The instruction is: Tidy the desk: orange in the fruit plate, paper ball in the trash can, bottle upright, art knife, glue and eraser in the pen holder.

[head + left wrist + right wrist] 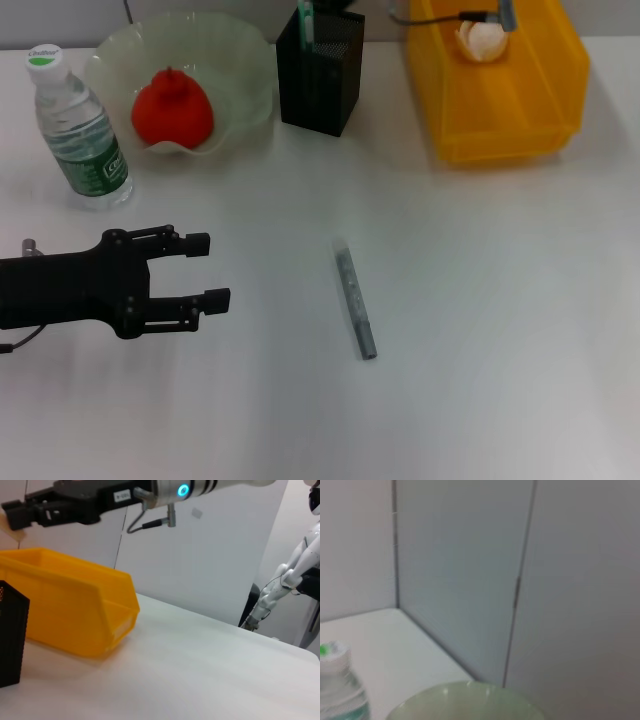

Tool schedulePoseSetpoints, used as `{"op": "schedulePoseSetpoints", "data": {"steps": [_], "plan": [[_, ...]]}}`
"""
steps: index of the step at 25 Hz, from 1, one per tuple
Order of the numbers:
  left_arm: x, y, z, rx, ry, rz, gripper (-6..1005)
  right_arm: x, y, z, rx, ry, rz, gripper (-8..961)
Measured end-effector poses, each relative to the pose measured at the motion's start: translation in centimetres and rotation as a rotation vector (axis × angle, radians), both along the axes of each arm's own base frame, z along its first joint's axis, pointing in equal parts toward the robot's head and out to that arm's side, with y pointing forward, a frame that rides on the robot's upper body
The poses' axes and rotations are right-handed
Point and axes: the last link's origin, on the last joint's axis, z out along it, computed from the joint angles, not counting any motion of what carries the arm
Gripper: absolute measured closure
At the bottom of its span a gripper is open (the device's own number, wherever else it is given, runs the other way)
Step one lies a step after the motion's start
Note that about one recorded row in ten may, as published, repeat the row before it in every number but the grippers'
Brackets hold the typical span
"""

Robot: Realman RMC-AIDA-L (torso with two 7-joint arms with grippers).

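One bottle point(78, 128) stands upright at the far left, beside one fruit plate point(245, 70) holding one orange point(172, 110). One black pen holder point(320, 72) sits right of the plate, something green poking out that is hard to identify. One grey art knife point(355, 302) lies flat mid-table. One paper ball point(482, 40) sits in the yellow trash can point(500, 100) at the far right; the right gripper point(490, 25) is mostly cropped, so its grip is unclear. Left gripper point(208, 270), near left, is spread apart and empty.
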Motion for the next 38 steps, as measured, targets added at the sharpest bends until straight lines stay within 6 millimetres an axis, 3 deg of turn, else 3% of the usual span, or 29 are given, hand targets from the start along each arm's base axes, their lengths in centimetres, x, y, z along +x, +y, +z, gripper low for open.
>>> {"op": "schedulePoseSetpoints", "data": {"steps": [6,17,35,38], "plan": [[0.4,0.2,-0.3,-0.004,-0.007,-0.006,208,-1.1,1.0,-0.2,-0.002,-0.009,-0.067,712],[0.9,0.3,-0.8,-0.013,-0.016,-0.016,207,-1.1,2.2,-0.1,0.017,-0.065,-0.17,713],[1.0,0.2,-0.9,-0.016,-0.02,-0.02,207,-0.9,2.3,-0.3,0.037,-0.057,-0.181,708],[1.0,0.2,-0.9,-0.016,-0.02,-0.019,207,-0.9,2.3,-0.3,0.037,-0.058,-0.182,651]]}}
